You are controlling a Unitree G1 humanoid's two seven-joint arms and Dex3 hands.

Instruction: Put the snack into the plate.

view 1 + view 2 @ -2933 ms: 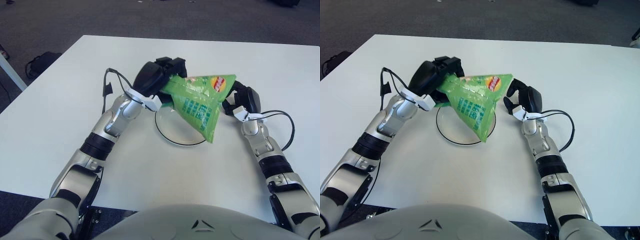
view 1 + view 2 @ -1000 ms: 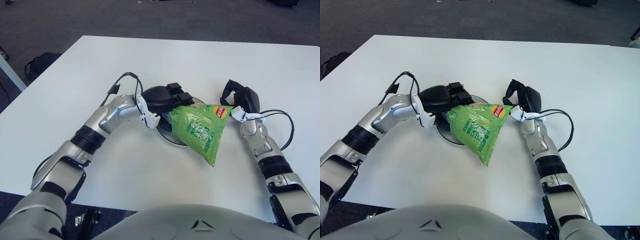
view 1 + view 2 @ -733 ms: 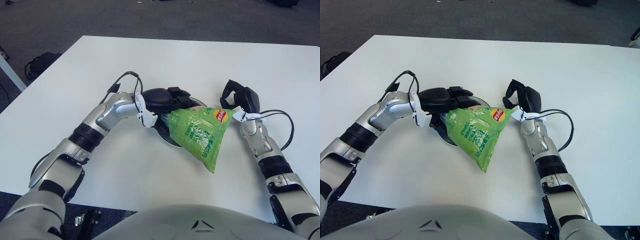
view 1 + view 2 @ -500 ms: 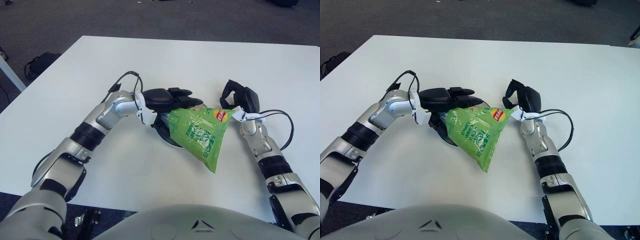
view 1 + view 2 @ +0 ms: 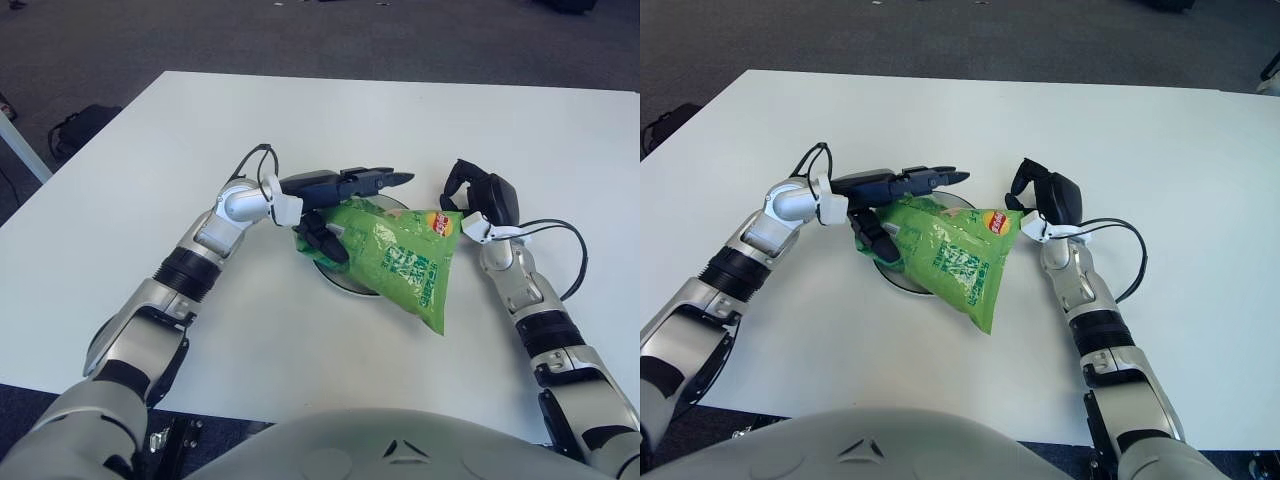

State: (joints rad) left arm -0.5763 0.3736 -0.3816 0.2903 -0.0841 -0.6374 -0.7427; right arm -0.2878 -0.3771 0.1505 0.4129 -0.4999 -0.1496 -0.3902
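The white table (image 5: 300, 130) has wide bare room on all sides of the plate (image 5: 335, 272). The green snack bag (image 5: 400, 262) lies across the plate, its lower corner overhanging the rim toward the robot. The left hand (image 5: 335, 200) hovers at the bag's left edge, fingers (image 5: 375, 179) spread apart, holding nothing. The right hand (image 5: 480, 198) sits at the bag's right corner; whether it grips, I cannot tell.

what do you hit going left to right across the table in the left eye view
left hand, fingers spread → green snack bag lying over the plate → right hand beside the bag's right corner
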